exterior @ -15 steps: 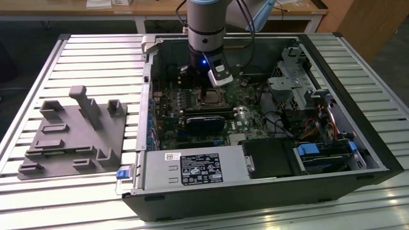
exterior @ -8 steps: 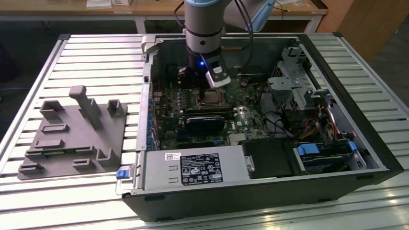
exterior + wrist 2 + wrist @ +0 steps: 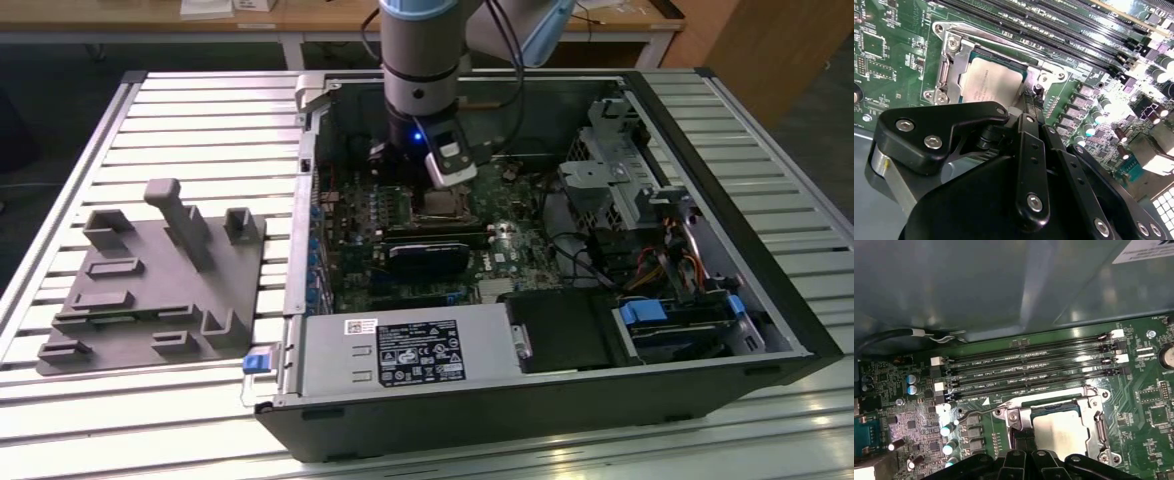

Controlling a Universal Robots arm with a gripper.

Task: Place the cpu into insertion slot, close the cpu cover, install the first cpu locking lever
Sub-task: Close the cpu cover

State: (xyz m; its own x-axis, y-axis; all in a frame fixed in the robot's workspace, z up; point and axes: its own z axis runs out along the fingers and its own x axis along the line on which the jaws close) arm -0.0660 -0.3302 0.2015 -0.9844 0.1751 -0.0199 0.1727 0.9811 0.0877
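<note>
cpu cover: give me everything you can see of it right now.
The cpu cover is a thin, shiny, silvery metal frame with a square cut-out showing the pale cpu face. It looks lowered flat around the chip on the green motherboard, beside the long memory slots, with screws near its corners. The end effector sits at one edge; contact can't be told.

Here's the slatted metal worktop (image 3: 200, 130), its ribs running across. Sitting on it, an open black computer case (image 3: 534, 410) on its side fills the exterior view's right. Just beside it, toward the exterior view's left, lies a grey fixture plate (image 3: 160, 285) with upright blocks.
</note>
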